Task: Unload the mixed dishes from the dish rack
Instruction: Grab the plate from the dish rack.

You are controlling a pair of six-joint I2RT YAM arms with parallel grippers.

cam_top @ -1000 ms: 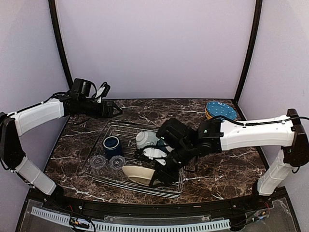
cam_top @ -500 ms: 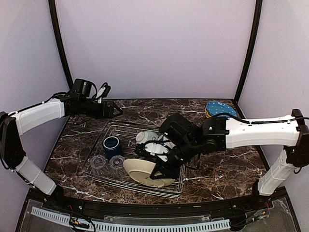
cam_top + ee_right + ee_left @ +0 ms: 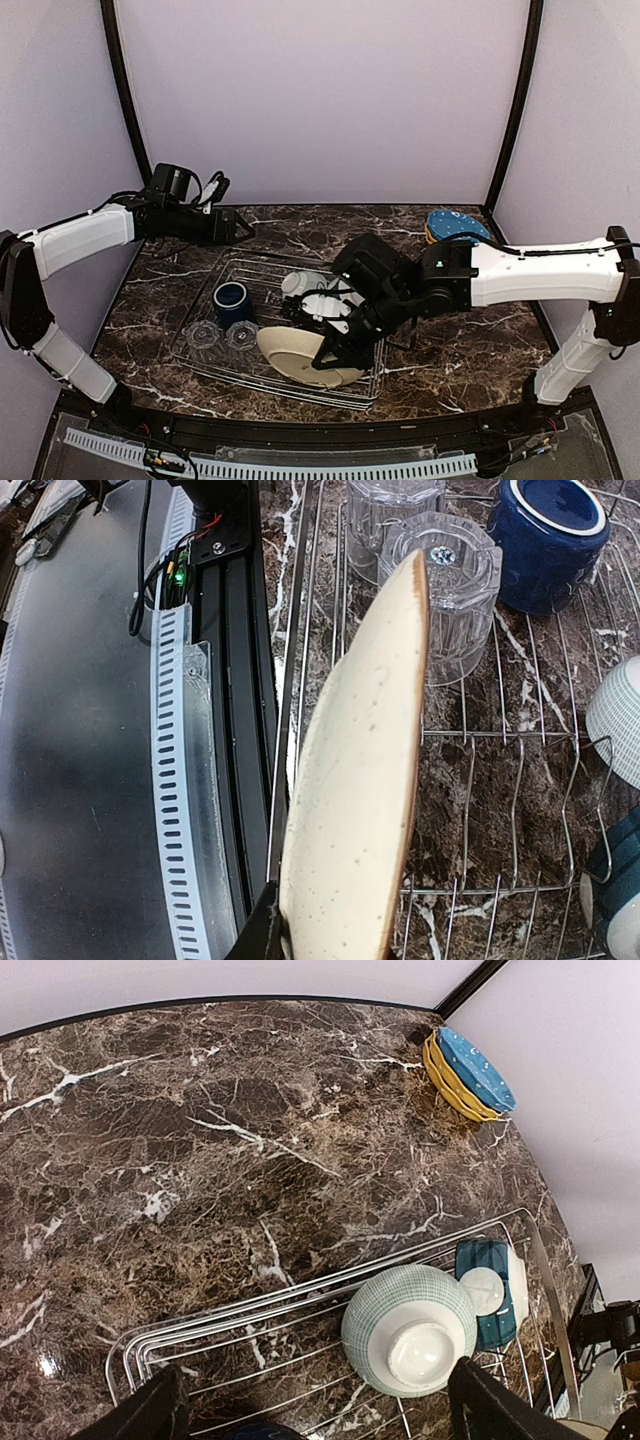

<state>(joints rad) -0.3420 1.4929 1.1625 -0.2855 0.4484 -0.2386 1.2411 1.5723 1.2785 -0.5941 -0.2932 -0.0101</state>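
Note:
My right gripper [image 3: 335, 362] is shut on the cream plate [image 3: 298, 352] and holds it tilted on edge over the front of the wire dish rack [image 3: 262, 272]. In the right wrist view the plate [image 3: 360, 780] fills the middle, with one finger [image 3: 260, 932] against its lower rim. In the rack are the dark blue mug [image 3: 232, 300], two upturned clear glasses [image 3: 203, 334] [image 3: 241, 335], and two bowls [image 3: 300, 284] [image 3: 330, 298]. My left gripper [image 3: 236, 226] is open and empty above the table's back left. The blue spotted plate [image 3: 455, 228] lies at the back right.
The left wrist view shows an upturned checked bowl [image 3: 410, 1328], a teal bowl [image 3: 490, 1285], the rack's far rail [image 3: 250, 1305] and the blue plate [image 3: 468, 1070]. The table's black front edge [image 3: 215, 680] runs just beside the held plate.
My right gripper has lifted the cream plate from lying low in the rack's front to tilted on edge, mostly in the first half second. The left arm has not moved.

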